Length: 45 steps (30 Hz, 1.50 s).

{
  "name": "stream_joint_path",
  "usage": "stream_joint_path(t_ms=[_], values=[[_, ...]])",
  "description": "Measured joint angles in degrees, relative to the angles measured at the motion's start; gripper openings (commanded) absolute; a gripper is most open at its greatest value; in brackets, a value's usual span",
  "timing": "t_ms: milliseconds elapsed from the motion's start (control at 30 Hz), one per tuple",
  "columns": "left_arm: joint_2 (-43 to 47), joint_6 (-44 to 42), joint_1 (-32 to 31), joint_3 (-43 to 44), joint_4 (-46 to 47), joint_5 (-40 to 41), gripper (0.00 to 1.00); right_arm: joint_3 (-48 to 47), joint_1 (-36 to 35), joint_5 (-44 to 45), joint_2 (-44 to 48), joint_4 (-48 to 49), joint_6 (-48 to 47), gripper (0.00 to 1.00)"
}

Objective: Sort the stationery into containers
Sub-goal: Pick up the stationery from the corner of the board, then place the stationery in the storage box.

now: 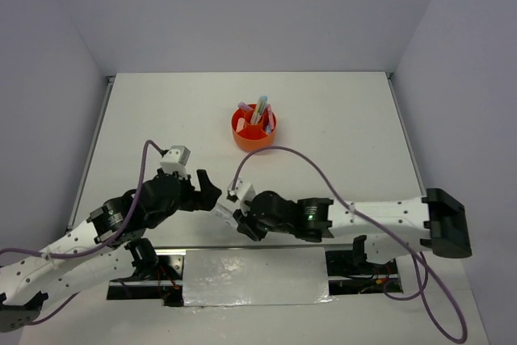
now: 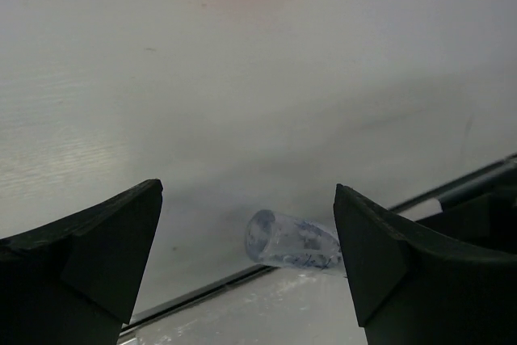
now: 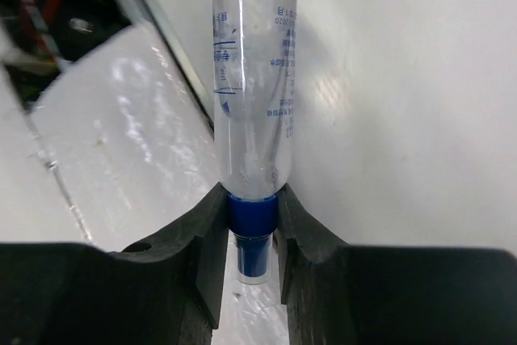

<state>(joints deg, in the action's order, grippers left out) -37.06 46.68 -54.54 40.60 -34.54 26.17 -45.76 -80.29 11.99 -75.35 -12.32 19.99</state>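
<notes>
A clear tube point(image 3: 254, 94) with blue print and a blue cap point(image 3: 252, 216) is held above the table's near edge. My right gripper point(image 3: 253, 224) is shut on it at the cap. In the left wrist view the tube's bottom end point(image 2: 292, 240) shows low between the fingers of my open left gripper point(image 2: 247, 190), which hangs just above it without touching. In the top view the two grippers meet nose to nose, left gripper point(image 1: 208, 187) and right gripper point(image 1: 233, 209). The round orange organizer point(image 1: 254, 128) stands further back with several pens and highlighters upright in it.
A shiny metal plate point(image 1: 254, 276) and a dark seam run along the table's near edge below the tube. A purple cable point(image 1: 323, 171) loops over the table from the right arm. Grey walls close in the back and both sides.
</notes>
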Motion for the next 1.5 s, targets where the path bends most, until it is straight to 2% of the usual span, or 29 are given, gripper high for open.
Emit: stream_joint_path(t_ms=[133, 367, 533, 767, 1000, 1067, 1167, 1200, 1267, 1300, 1333, 1400, 1433, 1467, 1500], values=[[2.0, -3.8, 0.1, -0.1, 5.4, -9.2, 0.99, 0.1, 3.8, -10.3, 9.0, 1.4, -11.4, 0.0], [2.0, -10.4, 0.1, -4.3, 15.8, -27.5, 0.99, -5.1, 7.4, -24.9, 10.5, -5.2, -22.6, 0.0], [2.0, -11.2, 0.1, -6.2, 20.2, -36.3, 0.99, -6.2, 7.9, -26.2, 11.5, -10.0, -25.6, 0.0], [4.3, -11.9, 0.1, -6.4, 24.3, -41.6, 0.98, -6.5, 9.2, -25.2, 15.0, -14.0, -27.5, 0.0], [2.8, -12.0, 0.1, -6.4, 25.6, -43.0, 0.86, -8.9, 10.1, -25.1, 16.3, -16.6, -29.0, 0.0], [1.3, -12.1, 0.1, -6.4, 25.6, -43.1, 0.81, -9.4, 10.1, -25.4, 16.4, -17.0, -29.4, 0.0], [-0.7, -11.7, 0.1, -6.3, 26.0, -43.7, 0.51, -9.5, 10.1, -25.0, 16.9, -17.7, -30.1, 0.0], [-1.0, -11.9, -0.1, -6.3, 26.4, -44.4, 0.3, -9.5, 10.2, -24.7, 16.9, -18.1, -30.3, 0.0], [-1.1, -12.3, -0.4, -6.0, 27.1, -46.4, 0.17, -9.5, 10.3, -25.5, 16.9, -18.4, -31.9, 0.0], [-1.0, -12.2, -0.4, -5.8, 27.0, -46.8, 0.05, -9.5, 10.4, -25.9, 17.0, -18.4, -32.1, 0.01], [-1.0, -12.2, -0.4, -5.7, 26.9, -46.9, 0.0, -9.5, 10.4, -26.0, 17.0, -18.3, -32.2, 0.02], [-1.0, -12.3, -0.4, -5.4, 26.6, -46.8, 0.0, -9.5, 10.5, -26.4, 17.0, -18.3, -32.3, 0.24], [-1.1, -12.3, -0.4, -5.3, 26.4, -46.6, 0.0, -9.5, 10.8, -26.6, 17.0, -18.2, -32.3, 0.43], [-1.0, -12.3, -0.4, -5.0, 26.2, -46.3, 0.0, -9.5, 11.0, -26.7, 17.1, -18.0, -31.8, 0.99], [-0.9, -12.3, -0.3, -4.8, 25.8, -45.5, 0.0, -9.4, 11.3, -26.6, 17.4, -17.6, -30.8, 1.0]])
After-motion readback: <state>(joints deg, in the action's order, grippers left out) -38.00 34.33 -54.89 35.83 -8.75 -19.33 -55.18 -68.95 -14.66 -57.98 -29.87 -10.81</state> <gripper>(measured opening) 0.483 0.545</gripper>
